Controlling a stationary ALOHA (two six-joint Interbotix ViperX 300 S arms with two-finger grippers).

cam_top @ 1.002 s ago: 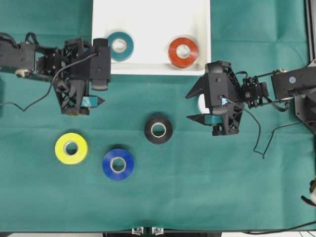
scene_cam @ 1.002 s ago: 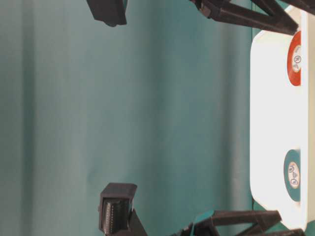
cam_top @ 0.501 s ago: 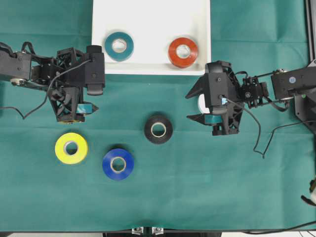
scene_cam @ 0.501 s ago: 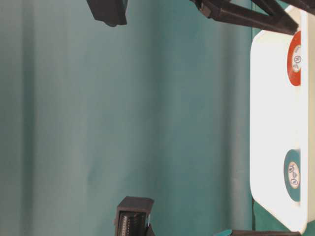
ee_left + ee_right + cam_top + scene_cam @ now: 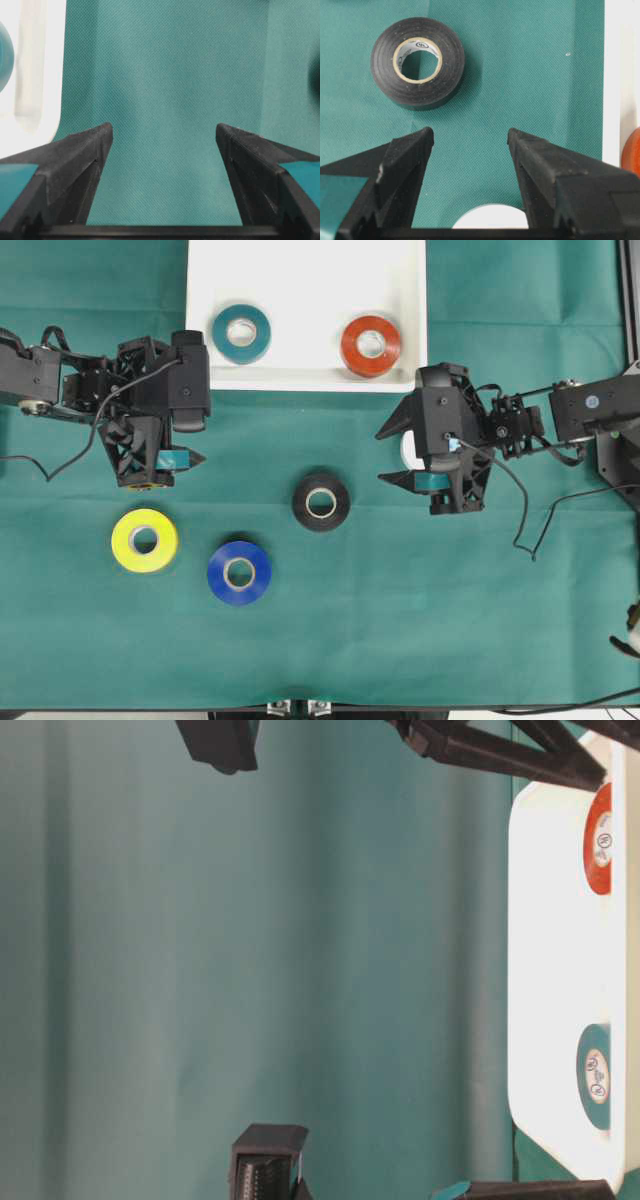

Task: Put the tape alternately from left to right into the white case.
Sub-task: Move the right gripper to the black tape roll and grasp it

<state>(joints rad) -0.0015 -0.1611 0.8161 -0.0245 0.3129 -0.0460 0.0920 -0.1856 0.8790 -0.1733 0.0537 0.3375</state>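
Tape rolls from overhead: teal [image 5: 241, 333] and red [image 5: 370, 345] inside white case [image 5: 305, 280]; yellow [image 5: 144, 540], blue [image 5: 239, 572] and black [image 5: 320, 501] on green tabletop [image 5: 400, 620]; white roll [image 5: 407, 450] mostly hidden under right gripper [image 5: 392, 452]. Left gripper [image 5: 196, 438] empty, jaws wide apart, just below case corner. Table-level: teal and red rolls lying in case. Left wrist: jaws apart over bare cloth. Right wrist: jaws apart, white roll's edge between them, black roll beyond.
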